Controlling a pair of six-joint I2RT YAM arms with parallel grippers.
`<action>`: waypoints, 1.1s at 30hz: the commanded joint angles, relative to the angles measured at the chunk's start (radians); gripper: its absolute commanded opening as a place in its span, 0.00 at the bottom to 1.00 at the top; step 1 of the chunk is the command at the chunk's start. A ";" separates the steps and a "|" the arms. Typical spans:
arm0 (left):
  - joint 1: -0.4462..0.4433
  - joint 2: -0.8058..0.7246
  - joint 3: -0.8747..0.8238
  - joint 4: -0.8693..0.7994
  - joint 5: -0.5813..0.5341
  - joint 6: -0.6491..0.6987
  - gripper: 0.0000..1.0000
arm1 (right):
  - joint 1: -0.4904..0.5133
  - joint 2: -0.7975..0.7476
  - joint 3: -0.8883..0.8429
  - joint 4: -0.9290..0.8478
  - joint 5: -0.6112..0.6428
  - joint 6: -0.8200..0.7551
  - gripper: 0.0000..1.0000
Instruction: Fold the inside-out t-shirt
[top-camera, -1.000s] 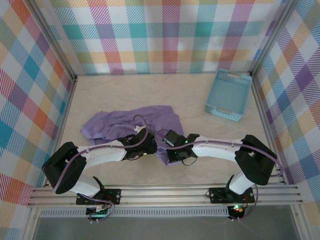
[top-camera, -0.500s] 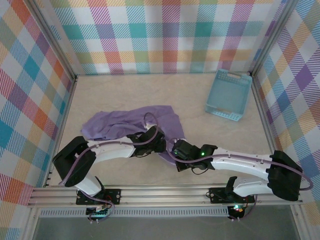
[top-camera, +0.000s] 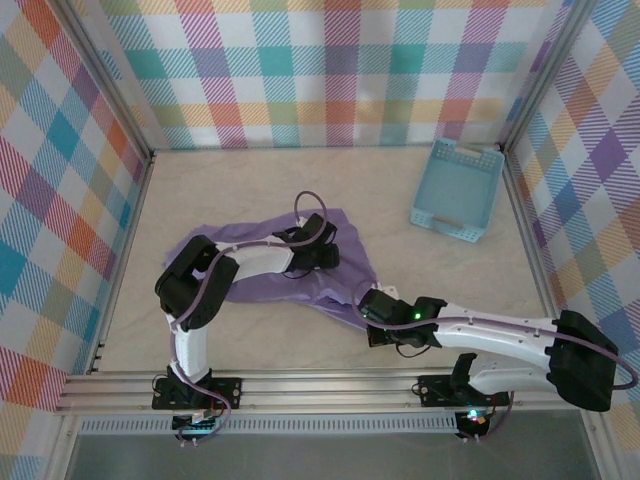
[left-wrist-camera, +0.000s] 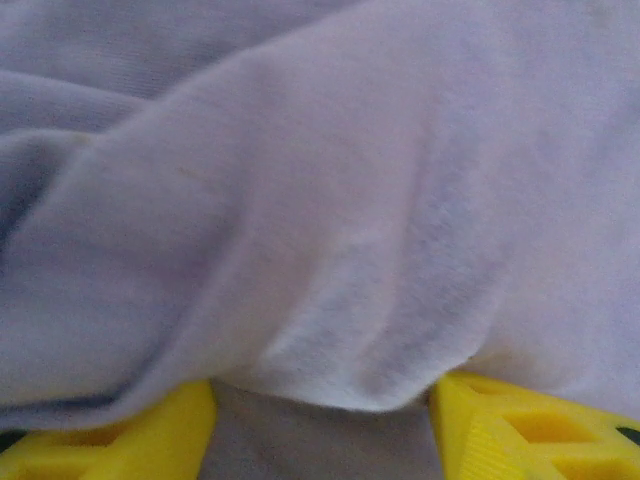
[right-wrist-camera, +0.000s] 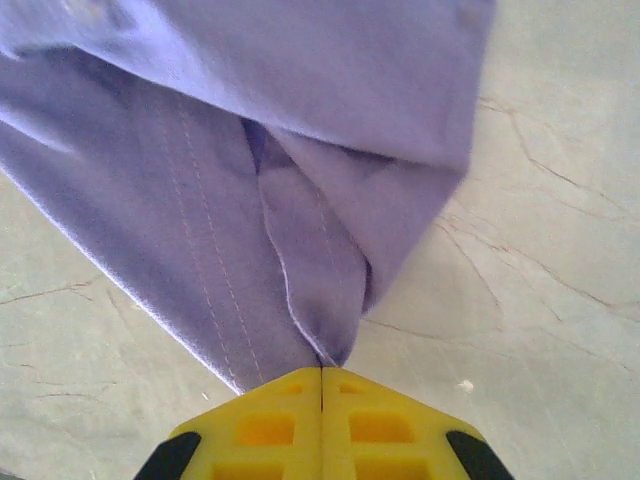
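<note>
Lavender t-shirt (top-camera: 262, 282), crumpled (stitched hem showing), mid-table

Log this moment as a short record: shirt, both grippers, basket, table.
t-shirt: lavender, crumpled, lying on the table, left of centre
left gripper: open, fabric draped across its yellow fingers
right gripper: shut on a stitched edge of the t-shirt at its near right corner
basket: light blue, far right, apart from the t-shirt
fold: not yet made
</note>
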 joint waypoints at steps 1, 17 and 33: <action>0.067 0.048 -0.034 -0.094 -0.046 -0.052 0.61 | 0.004 -0.036 -0.019 -0.103 0.053 0.079 0.00; 0.110 -0.089 -0.162 -0.068 -0.013 -0.073 0.62 | -0.204 0.038 0.052 0.038 0.021 -0.133 0.28; 0.067 -0.140 -0.221 -0.059 -0.034 -0.097 0.62 | -0.211 0.440 0.312 0.186 -0.024 -0.386 0.35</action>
